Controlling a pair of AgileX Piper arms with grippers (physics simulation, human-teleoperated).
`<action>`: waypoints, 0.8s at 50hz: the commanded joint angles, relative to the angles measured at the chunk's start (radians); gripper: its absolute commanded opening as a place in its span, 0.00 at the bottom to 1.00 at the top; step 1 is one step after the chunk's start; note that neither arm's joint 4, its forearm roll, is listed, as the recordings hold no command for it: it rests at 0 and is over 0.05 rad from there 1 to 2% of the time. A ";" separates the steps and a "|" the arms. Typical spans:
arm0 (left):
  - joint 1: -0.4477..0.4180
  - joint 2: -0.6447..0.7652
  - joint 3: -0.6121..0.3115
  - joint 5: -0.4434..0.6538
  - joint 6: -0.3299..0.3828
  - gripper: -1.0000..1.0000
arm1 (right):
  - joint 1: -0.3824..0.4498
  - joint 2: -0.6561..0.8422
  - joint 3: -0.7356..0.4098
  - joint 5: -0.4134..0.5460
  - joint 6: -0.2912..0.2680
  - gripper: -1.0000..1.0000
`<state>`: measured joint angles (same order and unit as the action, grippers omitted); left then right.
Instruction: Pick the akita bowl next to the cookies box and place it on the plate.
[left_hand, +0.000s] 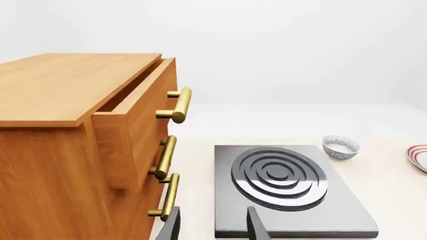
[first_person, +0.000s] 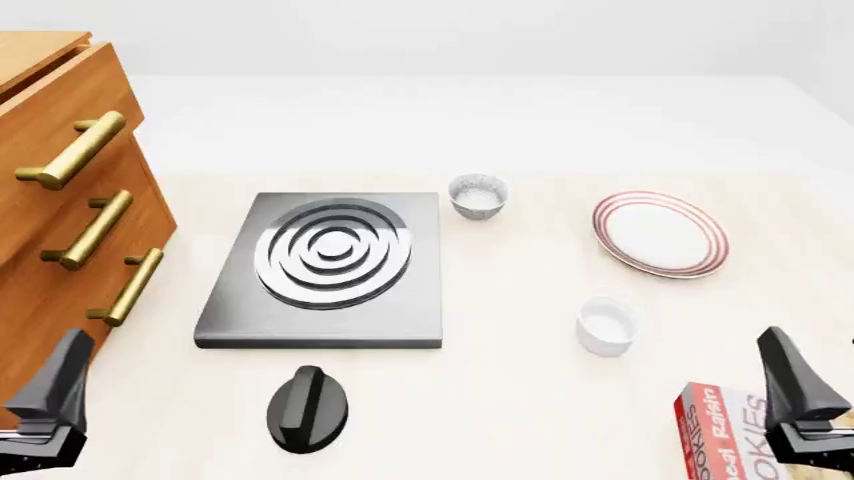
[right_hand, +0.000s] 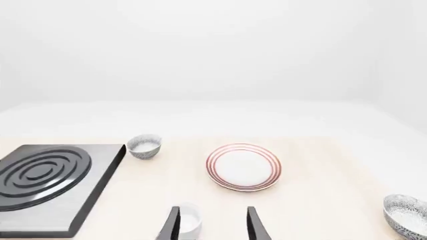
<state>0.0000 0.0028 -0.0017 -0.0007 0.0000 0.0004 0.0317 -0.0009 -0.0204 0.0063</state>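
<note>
The cookies box (first_person: 721, 435) sits near right; the akita bowl (right_hand: 407, 214) beside it — light, rigid, slippery — suits a rim pinch; right gripper (right_hand: 212, 225) gapes empty.

Cookies box (first_person: 721, 432) and perhaps the akita bowl (right_hand: 407, 214), both cropped by frame edges

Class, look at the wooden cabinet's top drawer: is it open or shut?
Open, partly. In the left wrist view, the top drawer juts forward past the two drawer fronts below, leaving a dark gap under the cabinet top.
</note>
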 joint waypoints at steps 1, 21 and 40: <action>0.000 0.004 -0.003 -0.001 0.000 1.00 | 0.009 0.128 -0.001 -0.088 0.041 1.00; 0.000 0.004 -0.003 -0.001 0.000 1.00 | -0.048 0.352 -0.045 -0.171 0.093 1.00; 0.000 0.004 -0.003 -0.001 0.000 1.00 | -0.094 0.469 -0.324 0.173 -0.014 1.00</action>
<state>0.0000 0.0072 -0.0042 -0.0017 0.0000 -0.0719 0.4232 -0.2061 0.0200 0.0234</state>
